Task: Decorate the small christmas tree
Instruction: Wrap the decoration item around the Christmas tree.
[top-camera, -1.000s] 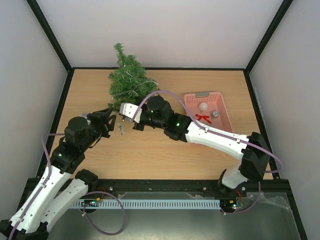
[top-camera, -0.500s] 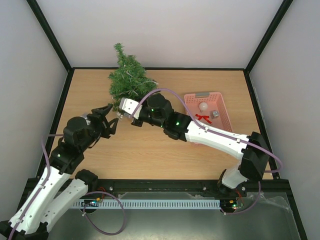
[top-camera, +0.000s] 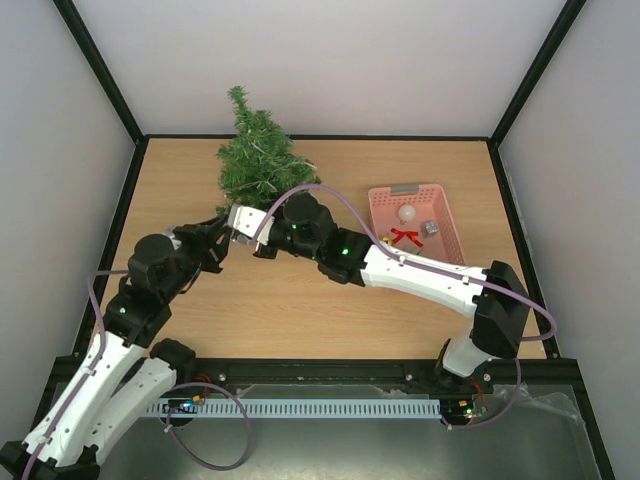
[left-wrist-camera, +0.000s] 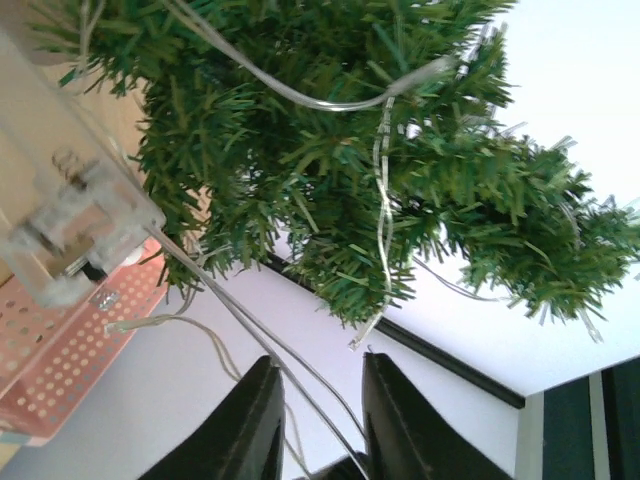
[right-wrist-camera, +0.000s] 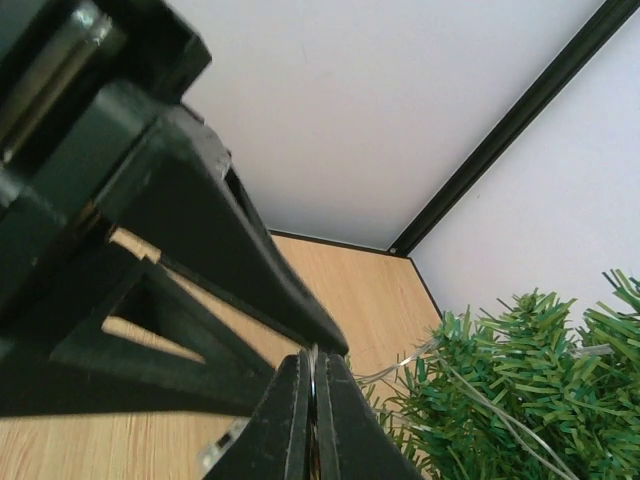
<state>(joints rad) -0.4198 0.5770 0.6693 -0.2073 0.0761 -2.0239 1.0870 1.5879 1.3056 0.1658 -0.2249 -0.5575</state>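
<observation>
The small christmas tree (top-camera: 255, 162) stands at the back left of the table, with a thin light-string wire draped over it; it also shows in the left wrist view (left-wrist-camera: 330, 170) and the right wrist view (right-wrist-camera: 520, 395). My right gripper (top-camera: 240, 228) is shut on the light-string wire (right-wrist-camera: 314, 372), just in front of the tree base. A clear battery box (top-camera: 245, 216) hangs by it and shows in the left wrist view (left-wrist-camera: 70, 225). My left gripper (top-camera: 216, 240) is open right next to it, and the wire (left-wrist-camera: 262, 342) runs between its fingers (left-wrist-camera: 250, 420).
A pink basket (top-camera: 404, 189) at the right holds a white ball (top-camera: 407, 213), a red bow (top-camera: 405, 237) and a small silver ornament (top-camera: 432, 228). Black frame posts and white walls close in the back and sides. The two grippers are close together.
My right gripper has moved left with the wire and the battery box. My left gripper has shifted up to meet it near the tree base.
</observation>
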